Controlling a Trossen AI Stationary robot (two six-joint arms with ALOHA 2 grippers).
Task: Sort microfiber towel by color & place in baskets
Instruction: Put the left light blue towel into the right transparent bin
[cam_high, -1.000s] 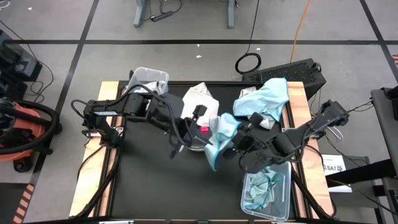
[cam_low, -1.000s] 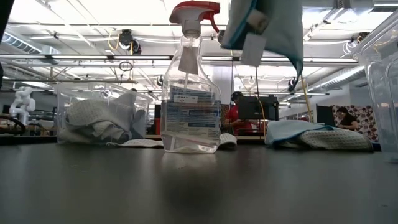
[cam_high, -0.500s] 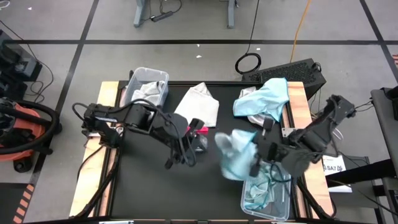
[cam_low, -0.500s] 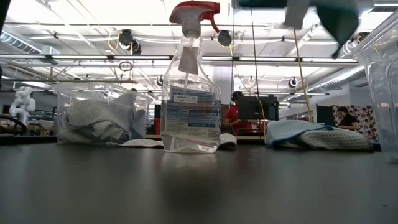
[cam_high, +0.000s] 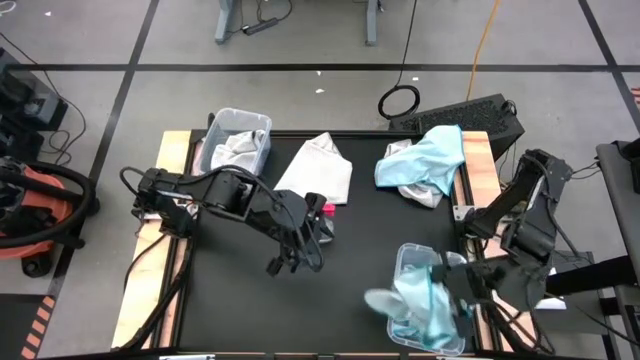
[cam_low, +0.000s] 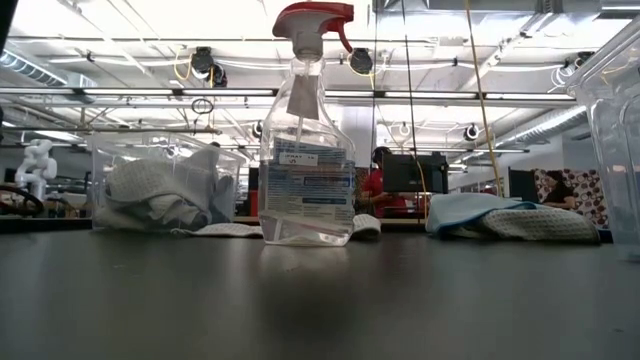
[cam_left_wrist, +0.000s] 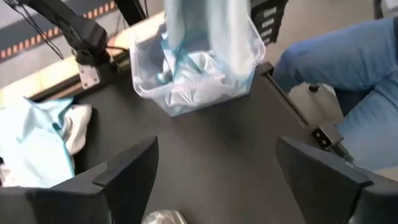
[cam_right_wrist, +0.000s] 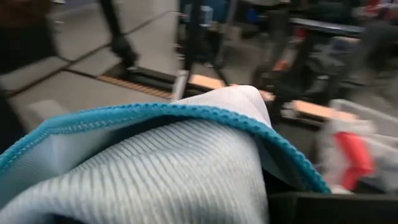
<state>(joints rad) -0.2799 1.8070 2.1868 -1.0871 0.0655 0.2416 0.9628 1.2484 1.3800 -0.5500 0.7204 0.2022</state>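
My right gripper (cam_high: 452, 289) is shut on a light blue microfiber towel (cam_high: 412, 308) above the clear basket (cam_high: 400, 262) at the table's near right, which holds more blue towels (cam_left_wrist: 193, 68). My left gripper (cam_left_wrist: 217, 180) stands open with nothing in it at mid-table (cam_high: 295, 258), next to a spray bottle (cam_high: 320, 215). A second clear basket (cam_high: 235, 140) at the far left holds pale towels. One pale towel (cam_high: 320, 170) lies flat on the table. A heap of blue and pale towels (cam_high: 425, 160) lies at the far right. My right gripper holds the light blue towel by an upper part (cam_high: 438, 292), coming from the table's right. The towel's teal-edged fold (cam_right_wrist: 186, 124) fills the wrist view and hides the fingers. The towel hangs over the near-right basket, clear of the table.
The spray bottle (cam_low: 305, 150) stands upright at mid-table, close beyond my left gripper. Wooden strips (cam_high: 175, 150) border the black table top on the left and right. Bare black table (cam_high: 250, 310) lies toward the near edge. People sit in the room behind (cam_low: 375, 185).
My right gripper has swung from beside the spray bottle toward the table's near right edge. It carried the blue towel, which has left the low view and now hangs over the near-right basket. My left gripper has shifted slightly toward the near edge and down.
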